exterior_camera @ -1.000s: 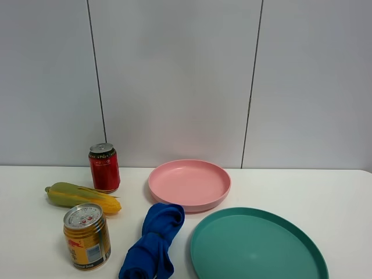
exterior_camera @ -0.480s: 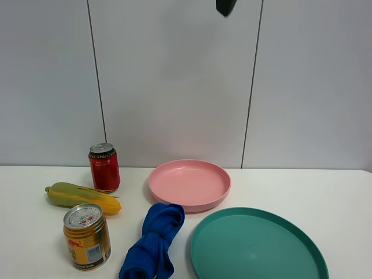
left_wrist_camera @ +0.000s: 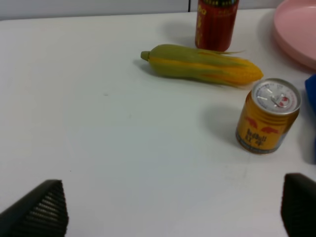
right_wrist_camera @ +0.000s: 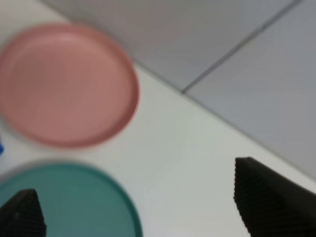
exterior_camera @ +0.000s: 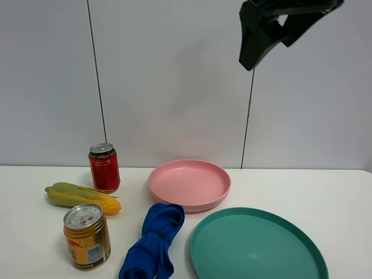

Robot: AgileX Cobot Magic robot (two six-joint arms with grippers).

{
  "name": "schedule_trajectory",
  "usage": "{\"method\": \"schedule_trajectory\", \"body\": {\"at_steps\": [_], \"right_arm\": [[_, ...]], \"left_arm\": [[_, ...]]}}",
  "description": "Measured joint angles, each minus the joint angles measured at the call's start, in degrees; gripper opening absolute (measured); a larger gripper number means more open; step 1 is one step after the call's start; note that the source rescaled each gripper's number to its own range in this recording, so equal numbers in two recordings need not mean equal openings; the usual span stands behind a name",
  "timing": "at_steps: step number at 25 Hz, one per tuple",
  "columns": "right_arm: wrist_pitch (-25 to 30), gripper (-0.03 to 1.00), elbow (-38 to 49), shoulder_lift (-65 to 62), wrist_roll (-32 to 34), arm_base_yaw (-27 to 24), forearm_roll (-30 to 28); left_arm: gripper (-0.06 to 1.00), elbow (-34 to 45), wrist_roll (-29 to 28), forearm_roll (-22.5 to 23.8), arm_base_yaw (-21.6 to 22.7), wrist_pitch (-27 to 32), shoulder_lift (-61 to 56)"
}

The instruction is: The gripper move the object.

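On the white table [exterior_camera: 343, 192] stand a red can [exterior_camera: 104, 167], a corn cob [exterior_camera: 82, 197], a gold can [exterior_camera: 87, 236], a crumpled blue cloth [exterior_camera: 153, 241], a pink plate [exterior_camera: 189, 183] and a teal plate [exterior_camera: 256, 245]. My right gripper [exterior_camera: 273, 42] hangs high at the top right, above the plates, open and empty. Its blurred wrist view shows the pink plate [right_wrist_camera: 66, 84] and the teal plate [right_wrist_camera: 74, 202] between the gripper's [right_wrist_camera: 143, 207] spread fingers. My left gripper [left_wrist_camera: 168, 207] is open and empty, above bare table short of the gold can [left_wrist_camera: 268, 116], the corn [left_wrist_camera: 200, 64] and the red can [left_wrist_camera: 216, 23].
A grey panelled wall [exterior_camera: 174, 81] stands right behind the table. The table's bare parts lie at its right side [exterior_camera: 325, 197] and, in the left wrist view, on the near side of the corn [left_wrist_camera: 98, 138].
My right gripper has come into the exterior view from the top, moving down and to the right. The things on the table have not moved.
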Motion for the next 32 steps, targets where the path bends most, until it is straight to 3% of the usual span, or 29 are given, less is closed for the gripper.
{"method": "schedule_trajectory", "body": {"at_steps": [4, 14, 24, 32], "right_arm": [[0.05, 0.73, 8.05, -6.87, 2.14, -2.43, 2.82], [2.03, 0.73, 26.24, -27.24, 4.43, -15.37, 4.99], [11.79, 0.73, 32.80, -46.17, 5.43, -27.21, 5.51], [12.70, 0.73, 39.91, -60.68, 5.43, -39.51, 10.91]], "left_arm": [[1.00, 0.00, 0.00, 0.05, 0.00, 0.00, 0.00], [1.00, 0.00, 0.00, 0.05, 0.00, 0.00, 0.00], [1.00, 0.00, 0.00, 0.05, 0.00, 0.00, 0.00], [1.00, 0.00, 0.00, 0.05, 0.00, 0.00, 0.00]]}}
